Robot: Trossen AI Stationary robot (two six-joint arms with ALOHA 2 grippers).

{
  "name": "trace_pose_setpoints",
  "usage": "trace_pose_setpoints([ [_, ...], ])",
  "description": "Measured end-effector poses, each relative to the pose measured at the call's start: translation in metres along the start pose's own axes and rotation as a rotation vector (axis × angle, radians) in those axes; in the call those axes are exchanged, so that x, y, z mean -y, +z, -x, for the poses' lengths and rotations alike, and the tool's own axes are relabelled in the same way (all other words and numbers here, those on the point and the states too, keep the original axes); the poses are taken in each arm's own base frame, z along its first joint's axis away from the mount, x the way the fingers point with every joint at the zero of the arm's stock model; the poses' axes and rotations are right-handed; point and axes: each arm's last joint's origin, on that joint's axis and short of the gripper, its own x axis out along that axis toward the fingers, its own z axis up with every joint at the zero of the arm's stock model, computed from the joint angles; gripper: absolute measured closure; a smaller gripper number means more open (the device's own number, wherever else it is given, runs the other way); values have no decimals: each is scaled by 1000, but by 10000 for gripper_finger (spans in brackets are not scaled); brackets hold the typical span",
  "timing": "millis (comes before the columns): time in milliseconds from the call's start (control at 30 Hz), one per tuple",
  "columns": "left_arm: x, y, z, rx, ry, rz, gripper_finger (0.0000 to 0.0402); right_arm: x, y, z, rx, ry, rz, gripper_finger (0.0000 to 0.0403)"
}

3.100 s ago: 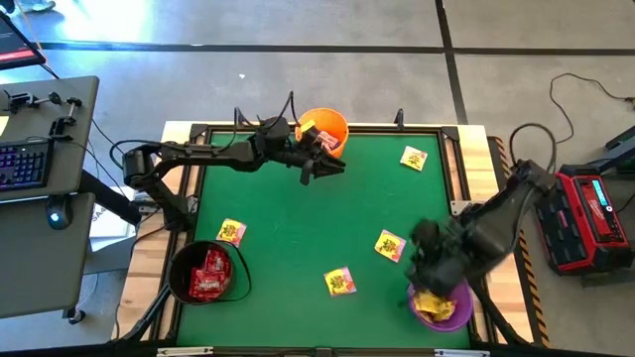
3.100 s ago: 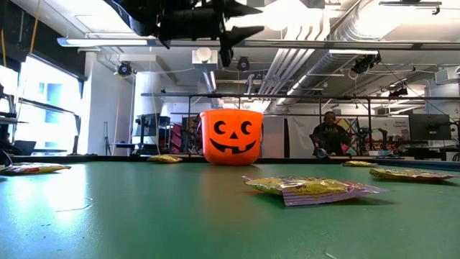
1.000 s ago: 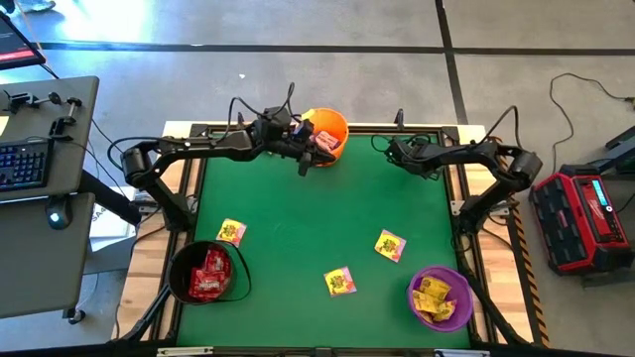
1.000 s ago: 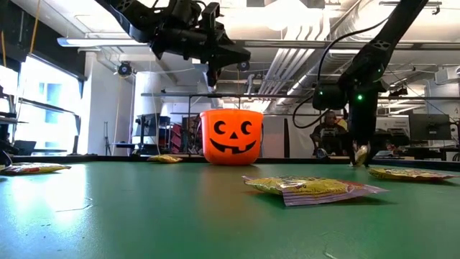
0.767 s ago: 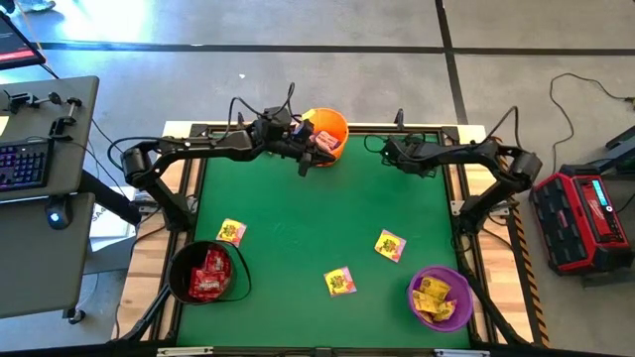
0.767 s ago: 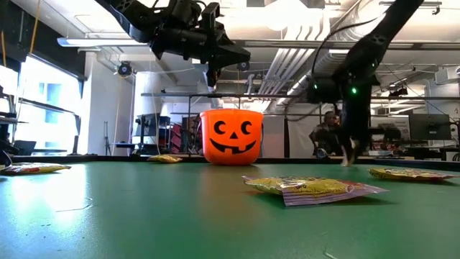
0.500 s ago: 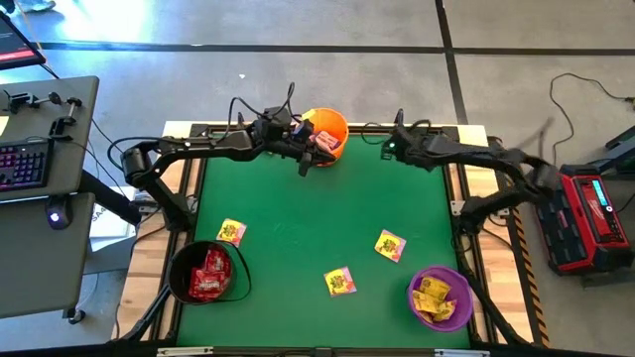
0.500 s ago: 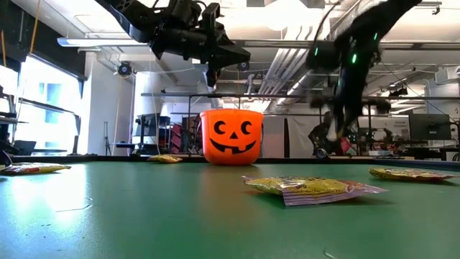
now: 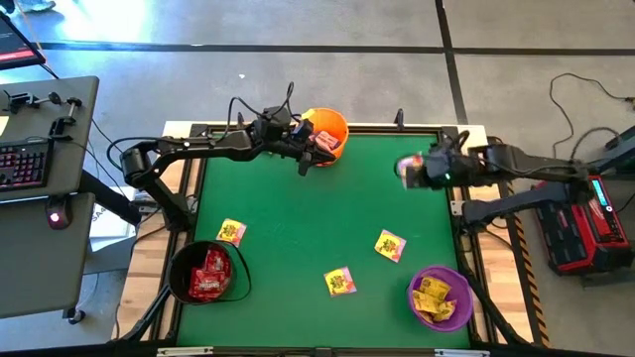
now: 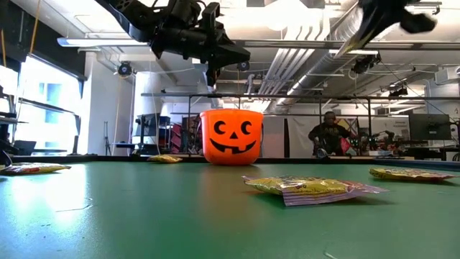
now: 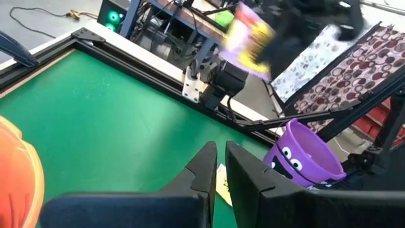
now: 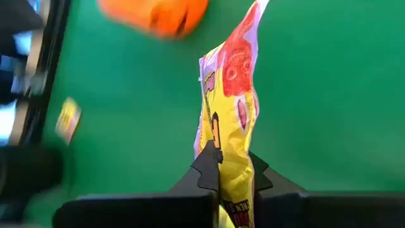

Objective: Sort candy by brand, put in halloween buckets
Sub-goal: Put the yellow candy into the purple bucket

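My right gripper (image 9: pixel 412 171) is high above the table's far right part, shut on a yellow-and-purple candy packet (image 12: pixel 231 95). It shows blurred in the low view (image 10: pixel 388 14). My left gripper (image 9: pixel 308 164) is shut and empty, hanging just beside the orange bucket (image 9: pixel 325 129) at the far edge. The black bucket (image 9: pixel 203 273) at the near left holds red packets. The purple bucket (image 9: pixel 442 299) at the near right holds yellow packets. Three yellow packets (image 9: pixel 231 231), (image 9: pixel 390 245), (image 9: pixel 340 282) lie flat on the green table. My right gripper pinches one end of the yellow packet (image 12: pixel 229 166) between its two fingers. The rest of the packet stands out beyond the fingertips. It is lifted clear of the table. The fingers point toward the table's left.
The table's raised frame (image 9: pixel 451 139) runs round the green mat. A desk with a keyboard (image 9: pixel 25 159) stands left of the table and a red device (image 9: pixel 585 213) to its right. A person (image 10: pixel 329 137) shows in the room behind.
My right gripper has risen from the table's far right part with the yellow packet, which is now lifted clear. It had first swung across toward the far edge. My left gripper has moved a little lower.
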Motion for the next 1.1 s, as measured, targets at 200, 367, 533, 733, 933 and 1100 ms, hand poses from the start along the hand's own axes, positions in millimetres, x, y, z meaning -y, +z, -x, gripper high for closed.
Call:
trace_pose_setpoints([
  [200, 0, 0, 0, 1, 4, 0, 378, -18, -45, 12, -315, 50, 69, 400],
  [367, 0, 0, 0, 2, 6, 0, 378, -23, -80, 20, -496, 19, 85, 400],
  [533, 0, 0, 0, 2, 6, -1, 378, -21, -113, 32, -640, -42, 43, 401],
  [733, 0, 0, 0, 2, 6, -2, 378, -17, -150, 37, -746, -167, 10, 401],
  [933, 0, 0, 0, 1, 5, -2, 378, -15, -174, 35, -747, -266, -11, 401],
  [1100, 0, 0, 0, 1, 4, -3, 378, -19, -193, 28, -771, -305, 16, 401],
])
